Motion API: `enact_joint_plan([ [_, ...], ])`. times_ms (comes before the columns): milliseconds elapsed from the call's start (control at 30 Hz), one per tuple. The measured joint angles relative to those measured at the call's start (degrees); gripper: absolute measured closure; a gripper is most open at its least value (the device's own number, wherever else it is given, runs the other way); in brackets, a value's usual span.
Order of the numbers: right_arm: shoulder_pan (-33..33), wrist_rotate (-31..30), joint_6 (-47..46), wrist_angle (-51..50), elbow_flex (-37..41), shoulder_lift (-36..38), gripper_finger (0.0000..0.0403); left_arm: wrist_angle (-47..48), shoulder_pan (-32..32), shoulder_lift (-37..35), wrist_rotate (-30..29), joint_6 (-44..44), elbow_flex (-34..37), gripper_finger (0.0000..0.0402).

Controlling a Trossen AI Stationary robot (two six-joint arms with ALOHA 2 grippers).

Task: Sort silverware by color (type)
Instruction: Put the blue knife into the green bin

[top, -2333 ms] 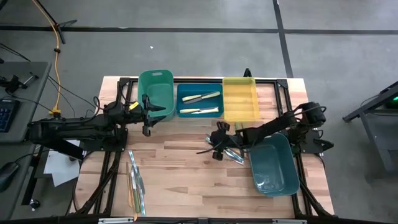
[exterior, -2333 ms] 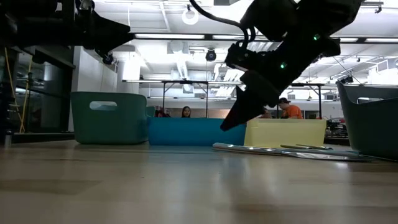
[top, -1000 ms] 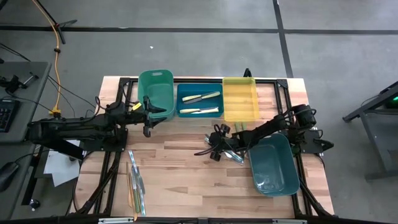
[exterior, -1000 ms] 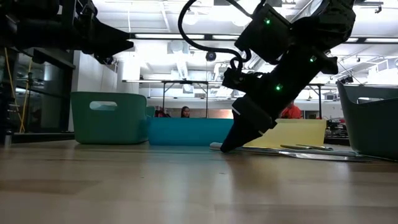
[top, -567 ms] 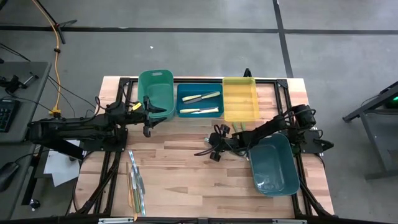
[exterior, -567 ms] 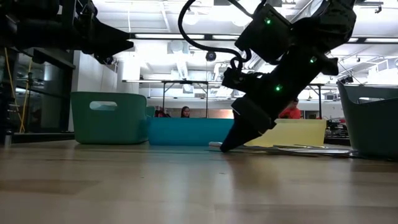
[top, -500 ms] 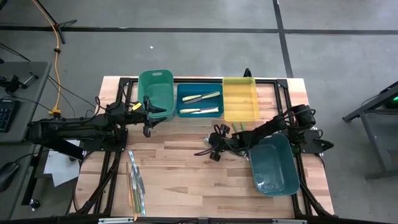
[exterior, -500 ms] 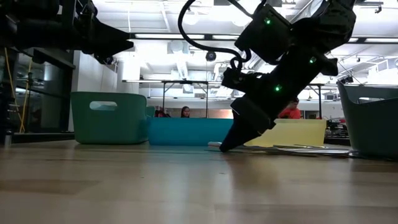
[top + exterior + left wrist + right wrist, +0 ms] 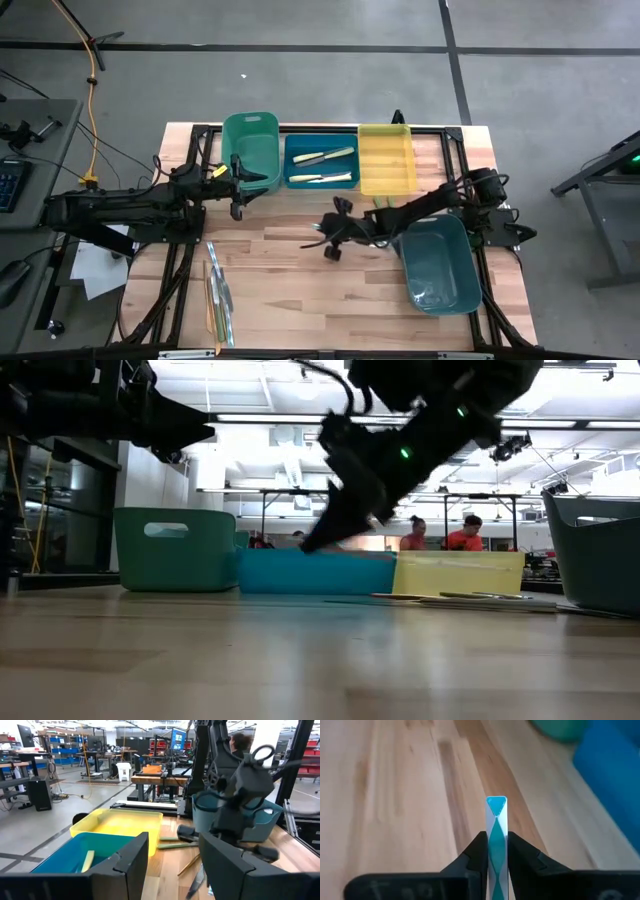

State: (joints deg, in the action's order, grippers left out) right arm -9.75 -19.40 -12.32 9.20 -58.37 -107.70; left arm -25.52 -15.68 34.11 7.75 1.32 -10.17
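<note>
Behind the wooden tabletop (image 9: 290, 280) I see a lit workshop with people at benches. My right hand (image 9: 325, 238) is pinched on a clear-bluish utensil (image 9: 496, 832), lifted off the wood mid-table; its long axis runs straight out between the fingers. The blue bin (image 9: 320, 163) lies just beyond, nearer this arm than the left. My left hand (image 9: 237, 185) waits, spread open, beside the green bin (image 9: 251, 140). More silverware (image 9: 218, 298) lies at the near-left edge.
</note>
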Motion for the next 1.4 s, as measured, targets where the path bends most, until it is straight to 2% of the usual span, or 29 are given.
enact_joint_plan([
  [167,1.12,1.73,4.9,7.37,-2.73,0.07,0.0357,0.0,0.0,0.0,0.0,0.0,0.0,0.0236],
  [400,7.74,12.21,2.4,23.98,1.53,0.12,0.0359,0.27,0.0,0.0,0.0,0.0,0.0,0.0236],
  [533,9.61,16.55,-1.01,39.98,8.49,0.44,0.0359,0.88,0.0,0.0,0.0,0.0,0.0,0.0236],
  [700,9.78,15.24,-3.12,63.78,17.92,0.46,0.0359,0.23,-0.01,0.02,0.0,-0.01,0.01,0.0236],
  [833,9.88,14.0,-0.6,76.78,19.8,0.57,0.0359,-4.83,0.0,0.66,0.0,0.0,0.02,0.0236],
  [933,10.55,15.03,1.71,77.72,17.07,0.57,0.0359,-8.1,0.02,2.1,0.0,0.93,0.02,0.0236],
  [1067,12.01,17.8,4.54,73.82,11.26,0.55,0.0359,-10.24,0.02,5.54,0.0,1.48,0.02,0.0236],
  [1200,13.49,23.06,5.73,69.43,5.69,0.55,0.0359,-13.96,0.02,9.92,0.0,3.12,0.02,0.0236],
  [1400,13.6,25.49,7.28,63.68,3.13,0.55,0.0359,-18.46,0.02,14.81,0.02,6.31,0.02,0.0236],
])
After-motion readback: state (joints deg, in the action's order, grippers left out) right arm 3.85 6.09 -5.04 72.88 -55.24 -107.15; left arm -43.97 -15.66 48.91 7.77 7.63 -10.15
